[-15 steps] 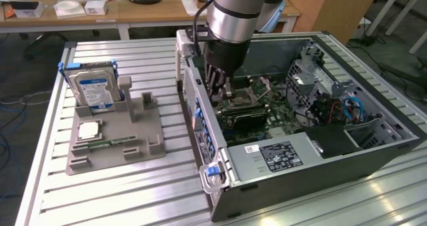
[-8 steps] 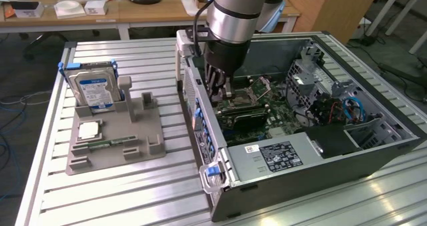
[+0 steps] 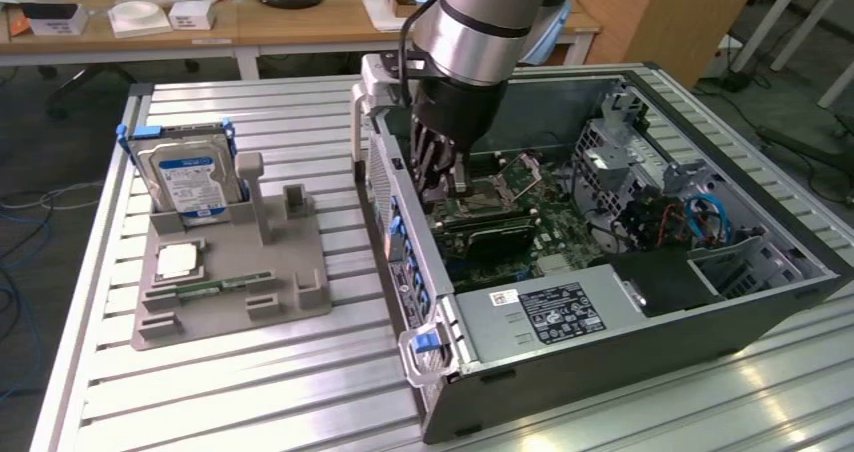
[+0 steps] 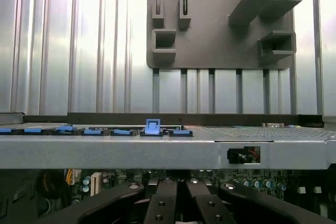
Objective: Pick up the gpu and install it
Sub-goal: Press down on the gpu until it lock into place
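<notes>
One gripper, fingers closed, sits inside the computer case over the motherboard; treat the gpu as stiff, fragile, edge-held.

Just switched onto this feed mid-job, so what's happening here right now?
The single arm has its gripper lowered inside the open computer case, just above the motherboard, fingers shut. A dark, flat card, probably the gpu, lies on the board just below the fingertips; whether it is fully seated cannot be told. Out on the table, the grey parts holder has a hard drive standing upright in it.
</notes>
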You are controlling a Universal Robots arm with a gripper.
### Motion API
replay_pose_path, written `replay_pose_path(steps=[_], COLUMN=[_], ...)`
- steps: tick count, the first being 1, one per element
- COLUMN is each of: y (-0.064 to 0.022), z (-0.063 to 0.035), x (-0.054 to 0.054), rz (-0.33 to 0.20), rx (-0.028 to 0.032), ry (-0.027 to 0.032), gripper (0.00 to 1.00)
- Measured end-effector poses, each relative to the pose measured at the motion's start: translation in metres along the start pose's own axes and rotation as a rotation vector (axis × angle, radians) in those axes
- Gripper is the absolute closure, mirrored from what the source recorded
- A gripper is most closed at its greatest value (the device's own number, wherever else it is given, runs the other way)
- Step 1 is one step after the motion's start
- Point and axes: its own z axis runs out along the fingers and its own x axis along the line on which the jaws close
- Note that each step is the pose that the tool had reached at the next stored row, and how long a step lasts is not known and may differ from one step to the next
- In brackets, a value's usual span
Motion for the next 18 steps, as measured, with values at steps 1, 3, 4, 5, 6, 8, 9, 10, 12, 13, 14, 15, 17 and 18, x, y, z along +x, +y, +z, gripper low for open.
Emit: replay_pose_path(steps=[1, 3, 4, 5, 6, 8, 9, 10, 12, 13, 14, 15, 17, 18], y=[-0.0011, -0.0031, -0.0040, -0.0049, -0.0060, -0.0087, -0.0099, -0.0100, -0.0100, -0.0099, -0.0094, -0.0089, -0.0085, -0.0084], z=[-0.0001, -0.0005, -0.0006, -0.0008, -0.0009, -0.0014, -0.0015, -0.0016, -0.0016, -0.0016, -0.0015, -0.0016, -0.0026, -0.0029], x=[0.0000, -0.0001, -0.0001, -0.0001, -0.0001, -0.0002, -0.0001, -0.0001, -0.0001, -0.0001, -0.0001, -0.0002, -0.0002, -0.0002], rz=[0.000, 0.001, 0.001, 0.001, 0.002, 0.002, 0.002, 0.002, 0.002, 0.002, 0.002, 0.002, 0.002, 0.002], rx=[-0.0104, -0.0310, -0.0403, -0.0493, -0.0578, -0.0726, -0.0777, -0.0786, -0.0786, -0.0785, -0.0780, -0.0756, -0.0664, -0.0593], ry=[0.0001, 0.0003, 0.0004, 0.0006, 0.0006, 0.0008, 0.0011, 0.0012, 0.0013, 0.0017, 0.0024, 0.0032, 0.0034, 0.0037], gripper=[0.90, 0.90, 0.90, 0.90, 0.90, 0.90, 0.90, 0.90, 0.90, 0.90, 0.90, 0.90, 0.90, 0.90])
